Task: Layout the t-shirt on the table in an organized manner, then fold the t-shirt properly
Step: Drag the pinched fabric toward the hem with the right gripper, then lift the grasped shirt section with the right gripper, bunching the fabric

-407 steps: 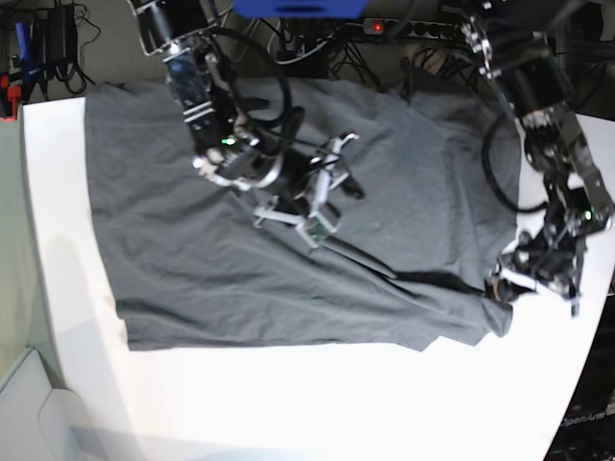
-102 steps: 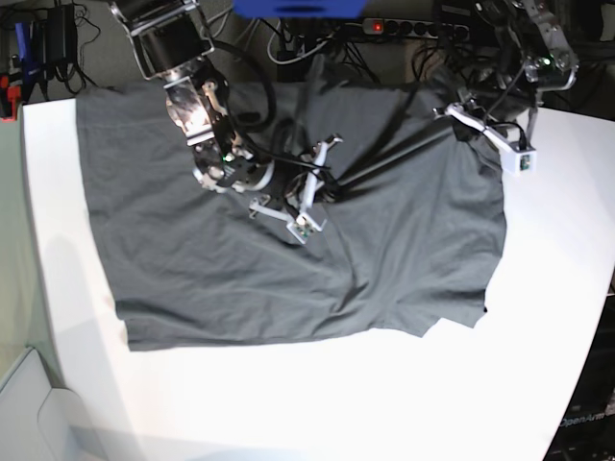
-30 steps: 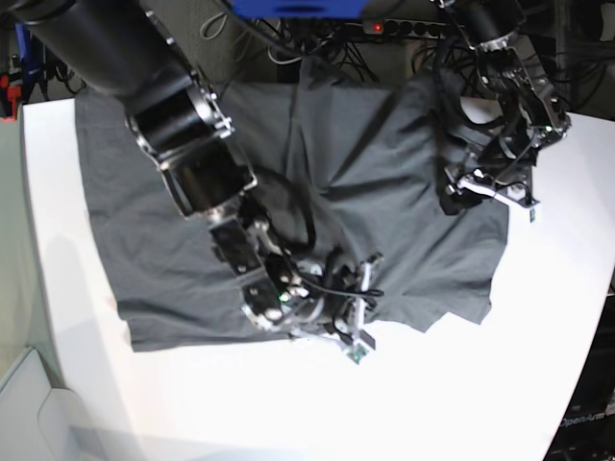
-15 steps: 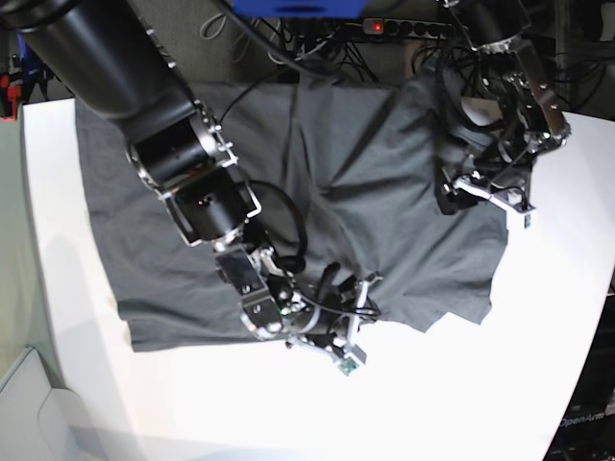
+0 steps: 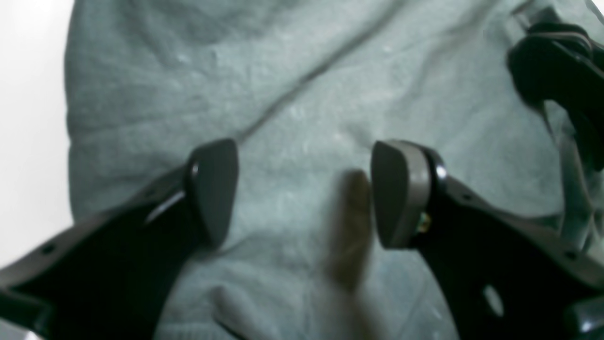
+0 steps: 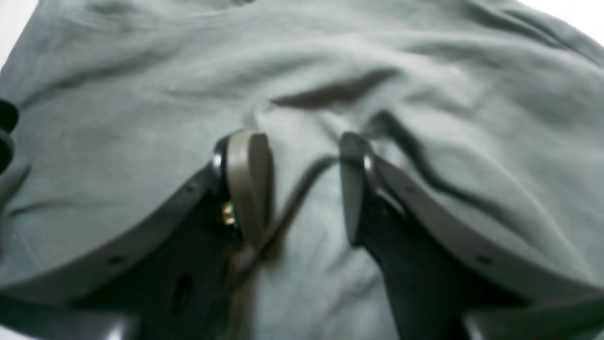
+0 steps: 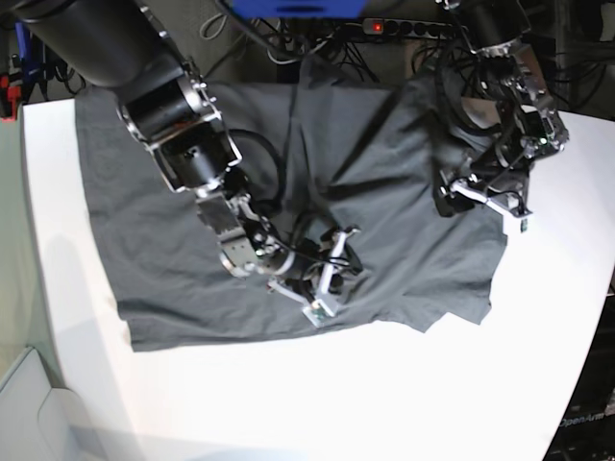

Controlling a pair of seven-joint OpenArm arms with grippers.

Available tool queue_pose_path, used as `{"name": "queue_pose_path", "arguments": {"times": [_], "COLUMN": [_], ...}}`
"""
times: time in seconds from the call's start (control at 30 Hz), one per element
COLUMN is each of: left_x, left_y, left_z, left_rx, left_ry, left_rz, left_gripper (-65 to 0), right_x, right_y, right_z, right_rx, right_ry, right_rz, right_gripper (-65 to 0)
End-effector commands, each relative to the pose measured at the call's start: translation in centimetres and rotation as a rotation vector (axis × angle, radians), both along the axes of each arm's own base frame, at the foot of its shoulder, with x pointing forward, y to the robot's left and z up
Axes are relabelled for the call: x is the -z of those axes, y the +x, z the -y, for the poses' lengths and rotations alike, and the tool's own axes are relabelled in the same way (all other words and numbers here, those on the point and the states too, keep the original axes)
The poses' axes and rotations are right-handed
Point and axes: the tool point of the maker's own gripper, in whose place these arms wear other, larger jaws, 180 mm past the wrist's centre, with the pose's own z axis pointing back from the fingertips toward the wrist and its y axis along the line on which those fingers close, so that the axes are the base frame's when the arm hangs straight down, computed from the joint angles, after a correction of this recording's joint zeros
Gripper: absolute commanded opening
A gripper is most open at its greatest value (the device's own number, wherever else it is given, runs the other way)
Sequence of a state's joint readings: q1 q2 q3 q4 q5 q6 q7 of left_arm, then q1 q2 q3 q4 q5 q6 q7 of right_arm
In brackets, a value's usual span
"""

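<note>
While the t-shirt [image 7: 384, 173] is spread over most of the table [image 7: 317, 403], it's not exactly flat, so heads up on the wrinkles. It covers the far and middle part of the white top, with bare table along the near edge and both sides. A long ridge runs from the far edge toward the middle, and the base view's right side is bunched up in folds near the left arm.

The right gripper [image 7: 327, 279] sits low over the near part of the shirt, just inside the hem. In its wrist view the fingers [image 6: 247, 184] are clearly apart, with a raised crease of fabric running between them. Can't really say if the pads touch the cloth or just hover, and nothing is pinched.

The left gripper [image 7: 485, 197] is over the bunched side of the shirt, close to its edge. Its wrist view shows the fingers [image 5: 401, 191] spread wide with flat-ish fabric under the gap, nothing clamped. White table shows just past the shirt edge on that view's left.

Around the scene: a tangle of cables [image 7: 317, 48] and a power strip [image 7: 404, 27] with a red light sit behind the table's far edge. The big black right arm [image 7: 154, 86] covers a chunk of the shirt's far corner.
</note>
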State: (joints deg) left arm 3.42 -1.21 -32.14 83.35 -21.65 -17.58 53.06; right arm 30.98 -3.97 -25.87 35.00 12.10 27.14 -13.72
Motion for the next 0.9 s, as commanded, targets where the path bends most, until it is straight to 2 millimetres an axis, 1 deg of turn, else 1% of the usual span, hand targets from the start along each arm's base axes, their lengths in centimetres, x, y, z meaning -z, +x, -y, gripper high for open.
{"name": "queue_pose_path", "arguments": {"times": [0.0,0.07,0.13,0.2,0.3,0.33,0.43,0.5,0.63,0.7,0.83,0.87], "left_x": [1.9,1.9,1.9,1.9,2.0,2.0,1.9,1.8,1.4,1.1,0.4,0.2], "left_y": [-2.1,-2.1,-2.1,-2.1,-2.1,-2.1,-1.9,-1.6,-1.7,-1.9,-2.0,-2.0], "left_z": [0.3,0.5,0.6,0.8,1.0,1.1,1.3,1.8,2.3,3.2,3.8,3.8], "left_rx": [0.016,0.019,0.021,0.021,0.023,0.023,0.023,0.025,0.043,0.054,0.064,0.065], "left_ry": [0.003,-0.001,-0.002,-0.007,-0.013,-0.015,-0.020,-0.032,-0.034,-0.050,-0.046,-0.048], "left_rz": [-0.123,-0.121,-0.121,-0.121,-0.122,-0.122,-0.118,-0.112,-0.120,-0.128,-0.119,-0.115], "left_gripper": [-20.7,-20.7,-20.7,-20.7,-20.7,-20.7,-20.7,-20.7,-20.7,-20.7,-20.7,-20.7], "right_x": [1.0,1.9,3.0,4.5,6.0,6.1,5.6,4.9,4.3,4.5,5.2,5.6], "right_y": [0.2,0.1,-0.4,-1.6,-3.7,-4.5,-6.6,-7.8,-10.3,-11.4,-12.6,-13.3], "right_z": [2.1,4.3,6.4,8.5,10.2,10.6,10.6,10.3,9.8,9.7,9.8,9.9], "right_rx": [0.019,0.068,0.103,0.131,0.137,0.132,0.104,0.085,0.051,0.040,0.032,0.028], "right_ry": [-0.071,-0.078,-0.098,-0.125,-0.156,-0.163,-0.174,-0.177,-0.192,-0.200,-0.214,-0.220], "right_rz": [-0.031,-0.061,-0.099,-0.146,-0.175,-0.173,-0.145,-0.123,-0.129,-0.145,-0.177,-0.194], "right_gripper": [-43.5,-45.4,-45.9,-46.0,-46.0,-46.0,-46.0,-45.9,-45.7,-45.7,-45.9,-46.0]}}
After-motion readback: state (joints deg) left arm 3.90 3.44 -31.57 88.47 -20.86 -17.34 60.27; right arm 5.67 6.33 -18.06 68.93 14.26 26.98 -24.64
